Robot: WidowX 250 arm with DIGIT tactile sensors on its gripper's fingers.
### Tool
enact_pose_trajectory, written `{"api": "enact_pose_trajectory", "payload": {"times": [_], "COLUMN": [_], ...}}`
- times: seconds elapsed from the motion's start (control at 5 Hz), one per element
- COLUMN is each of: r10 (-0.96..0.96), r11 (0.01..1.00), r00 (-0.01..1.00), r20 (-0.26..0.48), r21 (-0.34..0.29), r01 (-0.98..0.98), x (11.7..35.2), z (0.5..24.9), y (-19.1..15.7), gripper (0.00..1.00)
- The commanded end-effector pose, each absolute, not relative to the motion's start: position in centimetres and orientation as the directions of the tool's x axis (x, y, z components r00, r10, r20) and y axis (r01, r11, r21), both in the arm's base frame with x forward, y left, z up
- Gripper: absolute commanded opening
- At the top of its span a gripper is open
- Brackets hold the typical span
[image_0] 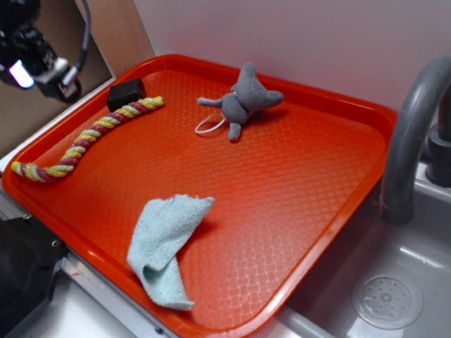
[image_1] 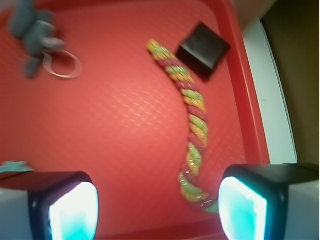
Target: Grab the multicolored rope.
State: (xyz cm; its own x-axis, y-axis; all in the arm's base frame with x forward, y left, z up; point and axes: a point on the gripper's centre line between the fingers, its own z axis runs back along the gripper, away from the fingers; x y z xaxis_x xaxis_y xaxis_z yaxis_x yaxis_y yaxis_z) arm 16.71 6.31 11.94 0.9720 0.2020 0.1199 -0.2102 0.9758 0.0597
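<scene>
One rope (image_0: 84, 139) lies curved along the tray's (image_0: 296, 211) left edge, its upper end touching a black block (image_0: 126, 93). Nothing is grasped yet: the pincer (image_1: 160, 205) hangs open above the rope's middle. Descent and closing remain. Plush toy (image_0: 243, 100) and cloth (image_0: 165, 243) lie apart.

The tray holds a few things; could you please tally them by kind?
Rope: 1
Plush toy: 1
Cloth: 1
Black block: 1
Total: 4
</scene>
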Motion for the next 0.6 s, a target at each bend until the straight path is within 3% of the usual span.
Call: {"api": "enact_pose_trajectory", "payload": {"times": [0.0, 0.4], "r10": [0.239, 0.261], "r11": [0.961, 0.952], "r00": [0.967, 0.965], "r20": [0.091, 0.006], "r21": [0.118, 0.167], "r01": [-0.249, -0.259], "x": [17.2, 17.6], "z": [8.3, 3.5], "y": [8.9, 10.1], "gripper": [1.0, 1.0]}}
